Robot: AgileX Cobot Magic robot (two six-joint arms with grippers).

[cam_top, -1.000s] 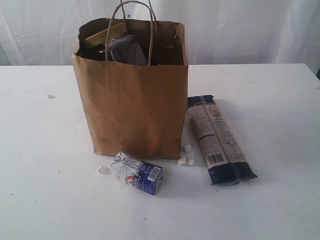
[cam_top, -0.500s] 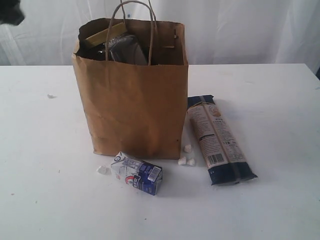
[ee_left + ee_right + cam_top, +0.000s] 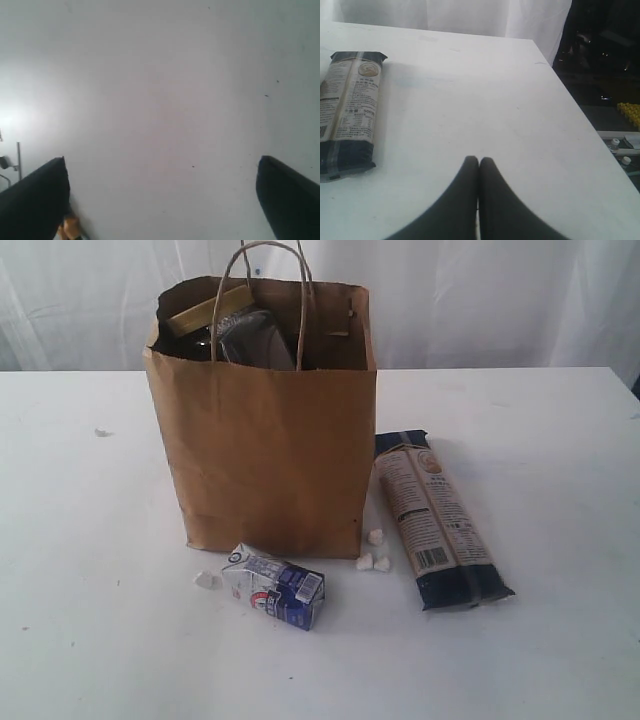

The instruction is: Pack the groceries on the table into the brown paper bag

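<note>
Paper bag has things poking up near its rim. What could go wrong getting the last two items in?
1. The noodle packet is long, and a jar already crowds the paper bag's mouth, so it may jam or stick out.
2. The handles arch over the opening and could snag whatever comes down.
3. The carton lies just in front of the bag; reaching for it might nudge the bag.

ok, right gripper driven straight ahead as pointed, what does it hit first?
Probably nothing: the shut right gripper points over bare white tabletop; the long dark-blue noodle packet lies aside.
</note>
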